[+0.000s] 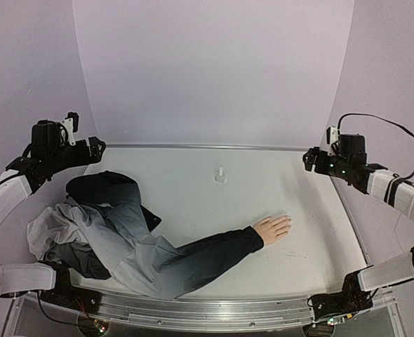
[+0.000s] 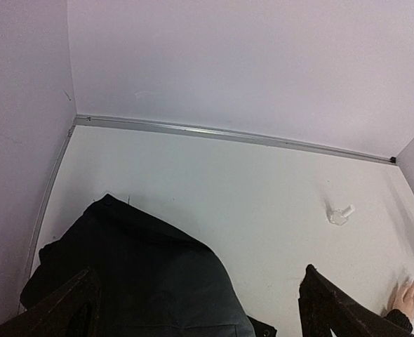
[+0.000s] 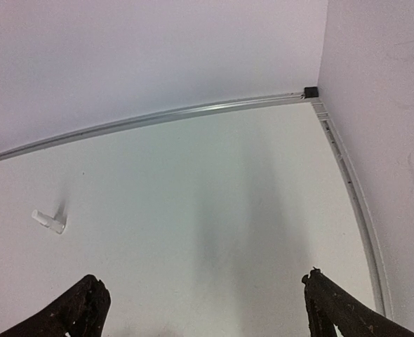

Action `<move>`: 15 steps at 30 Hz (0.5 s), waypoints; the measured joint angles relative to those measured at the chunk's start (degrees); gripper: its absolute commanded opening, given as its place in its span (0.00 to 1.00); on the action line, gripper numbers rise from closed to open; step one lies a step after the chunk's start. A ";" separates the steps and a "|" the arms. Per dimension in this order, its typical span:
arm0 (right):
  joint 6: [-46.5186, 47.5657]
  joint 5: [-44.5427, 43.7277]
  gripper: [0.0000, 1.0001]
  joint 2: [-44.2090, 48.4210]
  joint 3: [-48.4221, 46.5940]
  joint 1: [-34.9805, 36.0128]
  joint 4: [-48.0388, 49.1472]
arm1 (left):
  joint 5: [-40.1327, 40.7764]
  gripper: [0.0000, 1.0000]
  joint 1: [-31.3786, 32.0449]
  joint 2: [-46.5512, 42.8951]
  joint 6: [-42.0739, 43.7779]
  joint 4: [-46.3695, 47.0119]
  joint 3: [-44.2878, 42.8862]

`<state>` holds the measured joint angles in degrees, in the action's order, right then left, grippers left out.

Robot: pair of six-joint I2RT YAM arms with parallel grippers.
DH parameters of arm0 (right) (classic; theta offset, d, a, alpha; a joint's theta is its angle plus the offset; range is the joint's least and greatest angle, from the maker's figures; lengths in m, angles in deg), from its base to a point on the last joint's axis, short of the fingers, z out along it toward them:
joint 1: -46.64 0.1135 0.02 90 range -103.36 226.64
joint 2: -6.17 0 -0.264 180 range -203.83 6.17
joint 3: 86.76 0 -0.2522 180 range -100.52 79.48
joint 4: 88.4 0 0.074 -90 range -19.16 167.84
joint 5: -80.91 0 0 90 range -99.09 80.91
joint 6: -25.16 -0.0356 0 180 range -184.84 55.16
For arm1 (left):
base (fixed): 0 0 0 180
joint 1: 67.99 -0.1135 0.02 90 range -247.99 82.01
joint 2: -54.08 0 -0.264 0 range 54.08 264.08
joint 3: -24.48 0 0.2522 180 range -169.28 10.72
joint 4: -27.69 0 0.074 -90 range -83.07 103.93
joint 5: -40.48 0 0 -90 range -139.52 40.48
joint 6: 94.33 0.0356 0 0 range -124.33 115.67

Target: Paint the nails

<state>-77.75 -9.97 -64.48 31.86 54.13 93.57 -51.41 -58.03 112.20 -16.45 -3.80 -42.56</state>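
A pale peach mannequin hand (image 1: 274, 228) lies flat on the white table with its fingers spread toward the right, at the end of a dark sleeve (image 1: 214, 249). The nails (image 1: 288, 222) are too small to make out. The left wrist view catches the hand (image 2: 405, 296) at its lower right corner. A small white bottle (image 1: 221, 175) stands near the back middle, and it shows in both wrist views (image 2: 339, 214) (image 3: 50, 220). My left gripper (image 1: 97, 147) (image 2: 198, 272) hangs open above the back left, over the jacket. At the back right my right gripper (image 1: 309, 160) (image 3: 201, 277) is open too, holding nothing.
A crumpled grey and black jacket (image 1: 109, 232) covers the left part of the table, and the sleeve runs out of it. A metal rail (image 1: 214, 147) lines the back edge under the lilac wall. Side walls close in on the left and right.
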 measured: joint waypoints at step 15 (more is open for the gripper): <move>-1.33 0.39 0.92 -34.21 -26.53 24.87 -1.16 | -4.90 0.99 0.98 1.31 4.42 -2.36 -3.41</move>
<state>-79.08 -9.58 -98.69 5.33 79.00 92.41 -56.31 -57.05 113.52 -12.04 -6.16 -45.97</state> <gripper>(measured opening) 0.942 0.994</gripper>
